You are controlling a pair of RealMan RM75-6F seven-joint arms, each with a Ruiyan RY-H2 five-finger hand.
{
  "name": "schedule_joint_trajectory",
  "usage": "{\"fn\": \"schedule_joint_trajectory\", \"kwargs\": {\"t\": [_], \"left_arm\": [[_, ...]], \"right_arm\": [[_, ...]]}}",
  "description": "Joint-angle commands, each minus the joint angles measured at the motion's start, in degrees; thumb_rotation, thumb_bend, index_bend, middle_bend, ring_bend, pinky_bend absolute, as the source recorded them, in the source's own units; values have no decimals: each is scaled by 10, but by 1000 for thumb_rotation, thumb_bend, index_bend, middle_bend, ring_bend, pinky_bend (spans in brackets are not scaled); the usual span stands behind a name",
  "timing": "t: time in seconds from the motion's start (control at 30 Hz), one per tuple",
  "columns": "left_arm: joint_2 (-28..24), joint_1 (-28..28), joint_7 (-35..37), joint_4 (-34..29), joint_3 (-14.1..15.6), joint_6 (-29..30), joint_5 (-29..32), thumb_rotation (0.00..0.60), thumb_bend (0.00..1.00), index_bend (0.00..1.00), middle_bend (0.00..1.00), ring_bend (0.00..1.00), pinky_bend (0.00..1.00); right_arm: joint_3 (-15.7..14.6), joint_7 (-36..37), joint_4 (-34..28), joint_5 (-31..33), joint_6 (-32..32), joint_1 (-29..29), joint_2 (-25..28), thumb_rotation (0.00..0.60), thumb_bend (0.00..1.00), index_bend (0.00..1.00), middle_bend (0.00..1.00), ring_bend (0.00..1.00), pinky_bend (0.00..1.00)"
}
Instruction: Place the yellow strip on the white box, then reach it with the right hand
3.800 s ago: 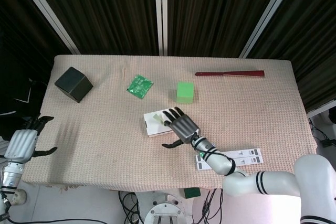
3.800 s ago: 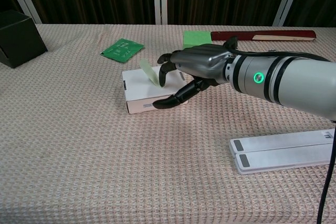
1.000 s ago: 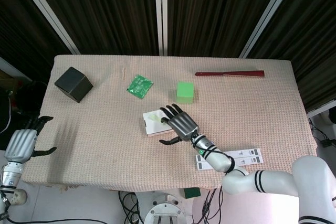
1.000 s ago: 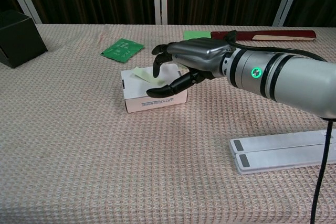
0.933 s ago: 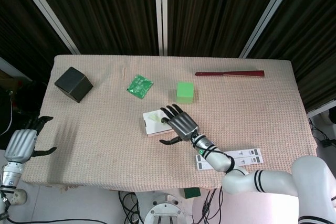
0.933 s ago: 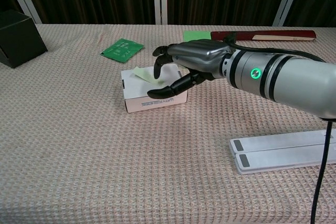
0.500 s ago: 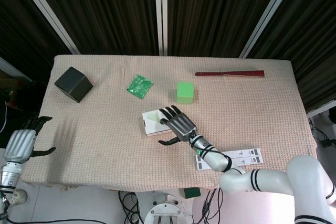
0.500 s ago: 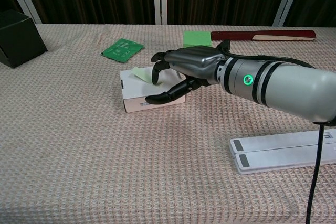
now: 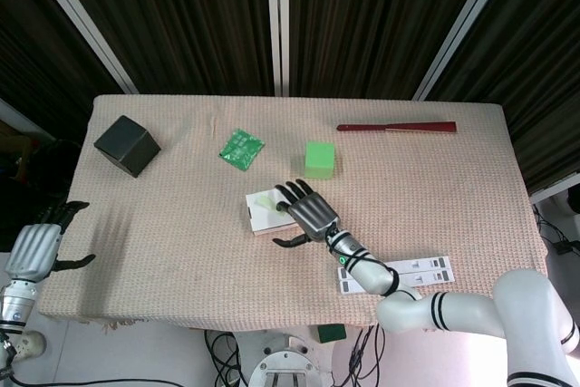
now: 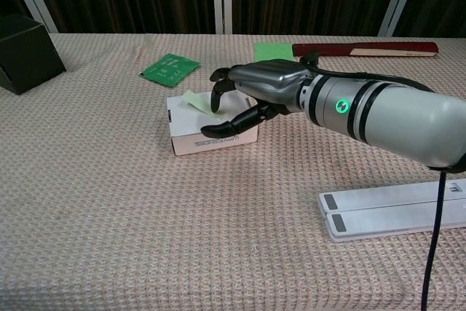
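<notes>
The white box (image 9: 259, 217) (image 10: 191, 136) lies on the woven cloth near the table's middle. A pale yellow strip (image 9: 263, 198) (image 10: 195, 101) rests across its top, its left end tilted up a little. My right hand (image 9: 309, 211) (image 10: 263, 87) hovers over the box's right half, fingers curled down with their tips at the strip's right end. The thumb reaches along the box's front face, apart from the strip. My left hand (image 9: 34, 247) hangs off the table's left edge with fingers spread and nothing in it; only the head view shows it.
A black cube (image 9: 127, 144) (image 10: 25, 52) sits far left, a green foil packet (image 9: 241, 148) (image 10: 169, 68) behind the box, a green block (image 9: 319, 159) (image 10: 273, 52) behind my right hand, a dark red folded fan at the back, two white bars (image 10: 393, 213) front right.
The strip, held up off the box 3.8 s ago, now lies on it. Over the last second my right hand has crept a little left, and the box has shifted slightly with it.
</notes>
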State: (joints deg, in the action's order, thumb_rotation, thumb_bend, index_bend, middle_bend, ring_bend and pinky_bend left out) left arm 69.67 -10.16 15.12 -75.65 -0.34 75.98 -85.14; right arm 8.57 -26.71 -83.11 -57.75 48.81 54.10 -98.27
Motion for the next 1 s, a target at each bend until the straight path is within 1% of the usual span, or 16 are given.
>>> {"fn": "schedule_joint_trajectory", "kwargs": {"t": [0.03,0.2,0.4,0.63,1.0], "left_arm": [[0,0,1,1,0,-2,1,573,0,165,160,46,181],[0,1,2,2,1,-2,1,574,0,165,160,46,181],[0,1,3,3,0,-1,1,573,0,166,160,46,181],[0,0,2,0,0,-6,4,574,0,166,160,46,181],[-2,-3,0,-4,-1,-8,3,573,0,166,160,46,181]], "right_arm": [[-1,-6,5,8,-4,2,-3,181,222,287,0,0,0],[-1,-7,6,10,-3,2,-6,181,221,287,0,0,0],[-1,7,-18,-17,17,-9,7,182,223,283,0,0,0],[-13,9,-44,-38,29,-22,27,181,226,282,0,0,0],[-18,4,-23,-22,7,-20,19,181,229,282,0,0,0]]}}
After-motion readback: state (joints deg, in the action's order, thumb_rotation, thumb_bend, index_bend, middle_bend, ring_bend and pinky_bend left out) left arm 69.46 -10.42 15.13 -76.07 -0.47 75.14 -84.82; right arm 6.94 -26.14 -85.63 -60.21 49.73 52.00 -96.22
